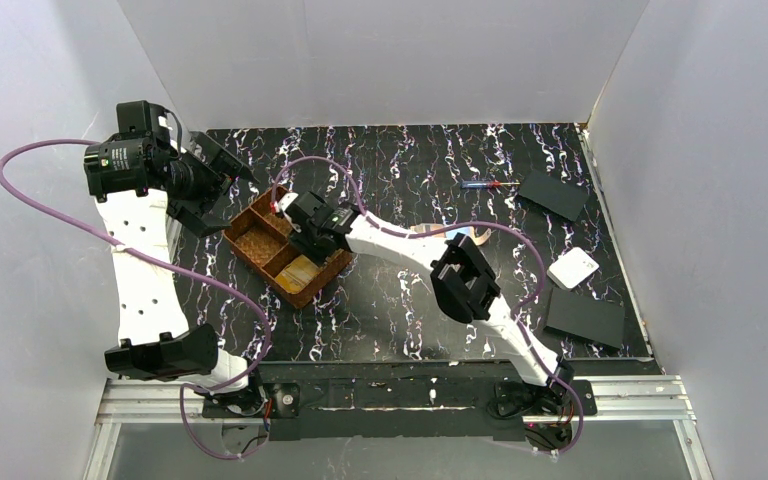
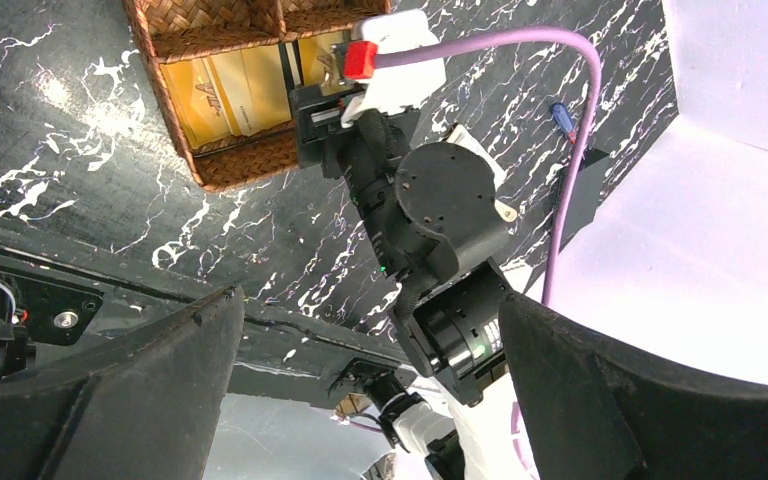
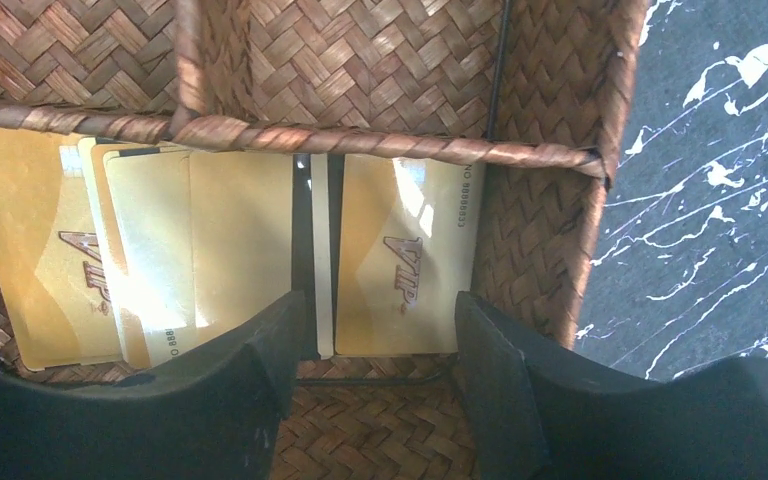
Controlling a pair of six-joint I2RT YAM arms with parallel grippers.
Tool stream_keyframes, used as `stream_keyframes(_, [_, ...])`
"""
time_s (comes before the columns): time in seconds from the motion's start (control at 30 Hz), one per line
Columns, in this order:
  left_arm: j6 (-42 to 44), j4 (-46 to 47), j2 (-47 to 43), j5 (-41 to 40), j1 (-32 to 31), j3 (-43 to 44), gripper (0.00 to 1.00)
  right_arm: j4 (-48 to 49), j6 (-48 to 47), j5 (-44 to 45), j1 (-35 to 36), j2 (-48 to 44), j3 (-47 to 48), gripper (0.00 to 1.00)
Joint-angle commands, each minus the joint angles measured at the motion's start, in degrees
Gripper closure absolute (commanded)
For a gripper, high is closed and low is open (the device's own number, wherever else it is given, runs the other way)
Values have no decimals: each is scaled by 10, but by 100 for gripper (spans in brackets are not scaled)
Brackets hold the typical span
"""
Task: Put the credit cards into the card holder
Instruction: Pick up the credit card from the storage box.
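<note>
Gold credit cards (image 3: 150, 250) – thin, glossy rectangles, several printed "VIP" in brown script, one showing an embossed number along its edge – lie flat in the end compartment of a brown woven tray (image 3: 540, 200) nearest the arm bases. The tray sits left of centre on the black marbled counter (image 1: 400, 310). Most cards overlap in a loose fan on the left; one card (image 3: 405, 260) lies apart on the right. The right claw (image 3: 375, 305) hangs directly over that single card with its jaws partly spread, one finger on either side of it; whether they touch it cannot be told. The left claw (image 2: 370, 300) – fully spread, holding nothing – stands off beyond the tray's far left side.
</note>
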Motion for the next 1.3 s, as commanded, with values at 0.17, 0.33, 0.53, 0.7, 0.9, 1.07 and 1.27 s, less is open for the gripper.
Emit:
stream_keyframes(0.17, [16,-49,-8,10,2,1,2,15,-33,80,13,25,33,36])
stream_keyframes(0.33, [17,-49,-9,15,2,-5,2,20,-36,93,14,35,33,39])
stream_keyframes(0.53, [17,-49,-8,17,2,-5,2,20,-34,107,13,47,40,43])
stream_keyframes(0.7, [21,-52,-9,17,2,-5,2,24,-22,94,14,48,43,37])
stream_keyframes(0.9, [23,-51,-7,21,2,-4,2,31,-15,88,14,48,35,31])
stream_keyframes(1.07, [25,-52,-8,22,2,-6,2,37,-4,76,13,45,21,28])
stream_keyframes(1.27, [22,-49,-13,27,2,-21,2,49,30,47,12,37,-4,26])
